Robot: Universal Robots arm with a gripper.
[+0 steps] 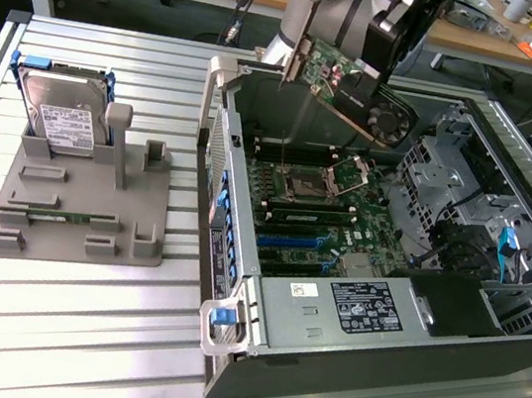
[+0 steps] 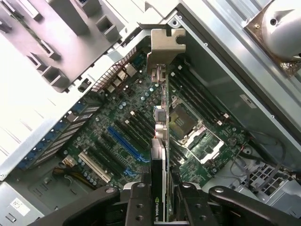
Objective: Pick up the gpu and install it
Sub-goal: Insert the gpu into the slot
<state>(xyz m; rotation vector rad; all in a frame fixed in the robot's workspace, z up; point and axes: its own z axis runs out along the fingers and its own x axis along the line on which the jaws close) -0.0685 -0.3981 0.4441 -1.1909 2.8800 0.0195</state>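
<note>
While half-closed fingers [image 2: 139, 203] pinch gpu [image 2: 160, 160], above motherboard [image 2: 123, 123]

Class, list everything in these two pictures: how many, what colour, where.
gpu: one, green board with black cooler, held tilted above the case.
computer case: one, grey, open, on the table.
motherboard: one, green, inside the case.
hard drive: one, silver with white label, standing in the fixture, exterior view's left.
fixture: one, grey, on the table.
memory stick: one, green, lying in the fixture.
table: one, silver slats.
arm: one, silver and blue, above the case.
fingers: two, black, clamped on the gpu.
</note>
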